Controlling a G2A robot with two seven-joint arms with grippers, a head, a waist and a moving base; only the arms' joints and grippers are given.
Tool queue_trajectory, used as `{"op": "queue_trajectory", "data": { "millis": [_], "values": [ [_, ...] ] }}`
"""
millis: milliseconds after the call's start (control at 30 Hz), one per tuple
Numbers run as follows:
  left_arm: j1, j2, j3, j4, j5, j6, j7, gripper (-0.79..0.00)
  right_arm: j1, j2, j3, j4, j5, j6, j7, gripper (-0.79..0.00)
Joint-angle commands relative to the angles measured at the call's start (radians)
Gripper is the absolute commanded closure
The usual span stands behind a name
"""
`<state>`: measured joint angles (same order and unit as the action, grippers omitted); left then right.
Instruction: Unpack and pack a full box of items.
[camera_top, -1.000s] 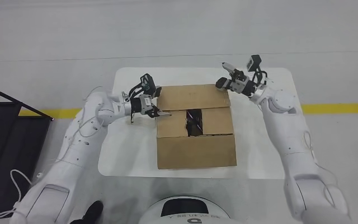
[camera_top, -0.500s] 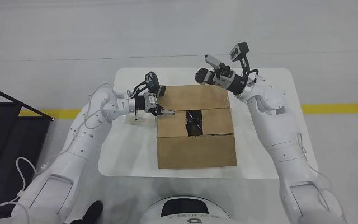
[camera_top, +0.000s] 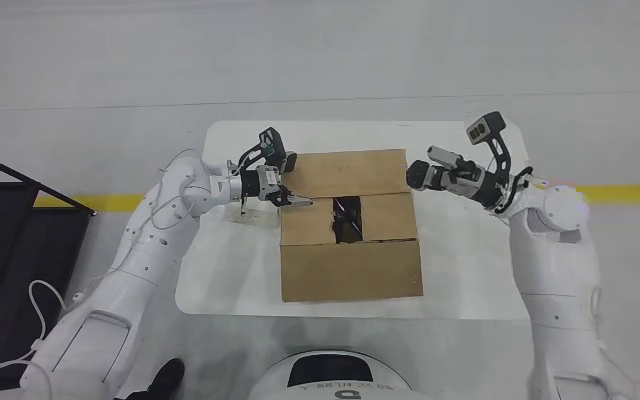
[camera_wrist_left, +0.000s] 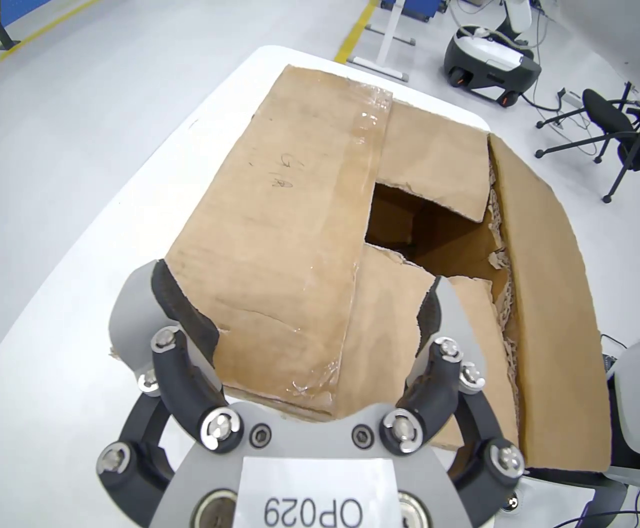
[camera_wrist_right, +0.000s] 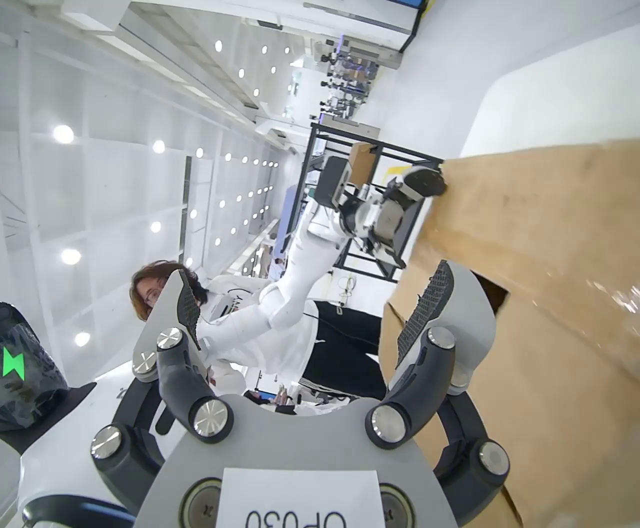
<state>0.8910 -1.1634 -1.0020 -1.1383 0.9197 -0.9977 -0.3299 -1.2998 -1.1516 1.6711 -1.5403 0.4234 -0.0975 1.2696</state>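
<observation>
This is a robotics lab or test hall rather than a home. The white table (camera_top: 225, 270) stands alone on a wide, smooth grey floor (camera_top: 320, 60) crossed by a yellow marking line (camera_top: 595, 193). Past the table, the left wrist view shows a wheeled robot base (camera_wrist_left: 487, 55), black office chairs (camera_wrist_left: 612, 117) and loose cables (camera_wrist_left: 539, 90) on the floor. The right wrist view shows a high white ceiling with rows of round lights (camera_wrist_right: 63, 133) and a black metal frame rack (camera_wrist_right: 306, 160).
</observation>
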Motion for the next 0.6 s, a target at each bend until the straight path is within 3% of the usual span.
{"op": "queue_trajectory", "data": {
  "millis": [0, 300, 400, 467, 567],
  "values": [
    [0.000, 0.000, 0.000, 0.000, 0.000, 0.000, 0.000, -0.785, -0.009, 0.001, 0.013, -0.005, 0.003, 0.005, 0.004, -0.785],
    [0.000, 0.000, 0.000, 0.000, 0.000, 0.000, 0.000, -0.785, -0.027, 0.005, 0.003, -0.009, -0.052, 0.024, -0.001, -0.785],
    [0.000, 0.000, 0.000, 0.000, 0.000, 0.000, 0.000, -0.785, -0.071, 0.026, 0.026, -0.041, -0.127, 0.081, 0.146, -0.785],
    [0.000, 0.000, 0.000, 0.000, 0.000, 0.000, 0.000, -0.785, -0.097, 0.039, 0.074, -0.030, -0.097, 0.095, 0.248, -0.785],
    [0.000, 0.000, 0.000, 0.000, 0.000, 0.000, 0.000, -0.785, -0.164, 0.060, 0.104, -0.060, -0.082, 0.094, 0.266, -0.785]
  ]
}}
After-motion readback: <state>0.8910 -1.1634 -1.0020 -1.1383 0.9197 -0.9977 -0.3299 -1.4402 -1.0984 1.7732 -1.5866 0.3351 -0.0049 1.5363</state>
